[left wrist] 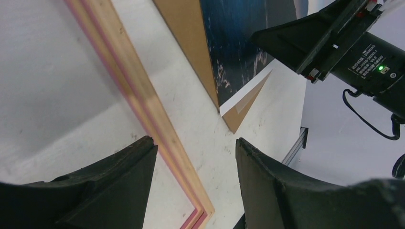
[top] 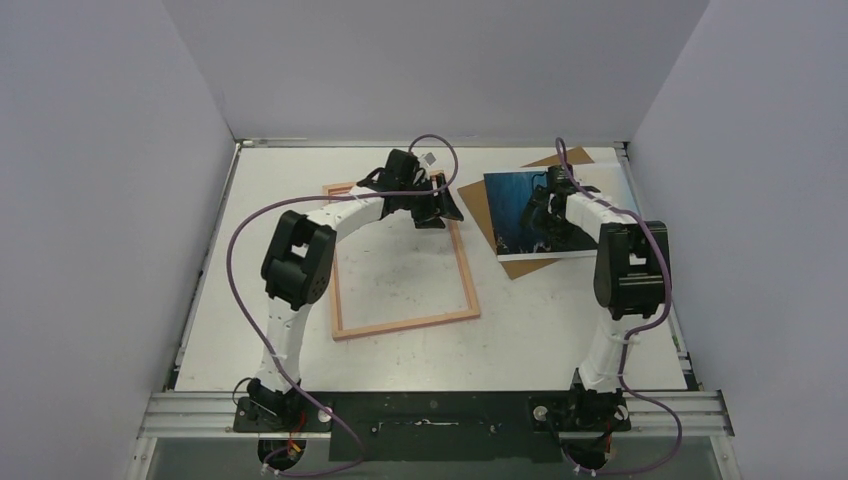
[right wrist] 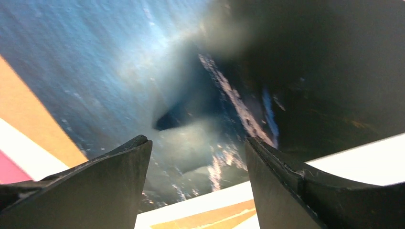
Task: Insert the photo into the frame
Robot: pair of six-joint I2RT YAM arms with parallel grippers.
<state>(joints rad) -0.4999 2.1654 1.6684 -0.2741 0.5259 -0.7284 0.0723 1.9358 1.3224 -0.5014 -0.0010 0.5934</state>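
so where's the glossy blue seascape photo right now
In the top view the glossy blue seascape photo lies right of centre, atop the brown backing board, just right of the thin pink rectangular frame and beneath the right gripper.

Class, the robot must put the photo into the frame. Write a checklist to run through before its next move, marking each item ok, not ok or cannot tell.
1. Right gripper open above the photo: ok.
2. Photo lies picture side up on the brown board: ok.
3. Photo gripped: not ok.
4. Frame lies flat, the table showing through its opening: ok.
5. Left gripper open, a frame rail between its fingers: ok.
6. Either gripper touching photo or frame: cannot tell.
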